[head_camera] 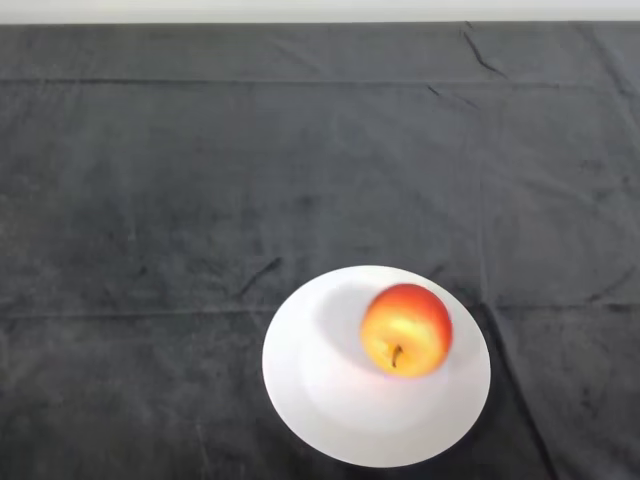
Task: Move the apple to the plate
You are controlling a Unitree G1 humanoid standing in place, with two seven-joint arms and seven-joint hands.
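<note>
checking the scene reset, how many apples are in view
1. The apple sits on the white plate, right of the plate's middle, on the dark cloth. Nothing in view could hide another.

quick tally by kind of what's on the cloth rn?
apple: 1, red and yellow, resting on the plate
plate: 1, white
total: 2
</note>
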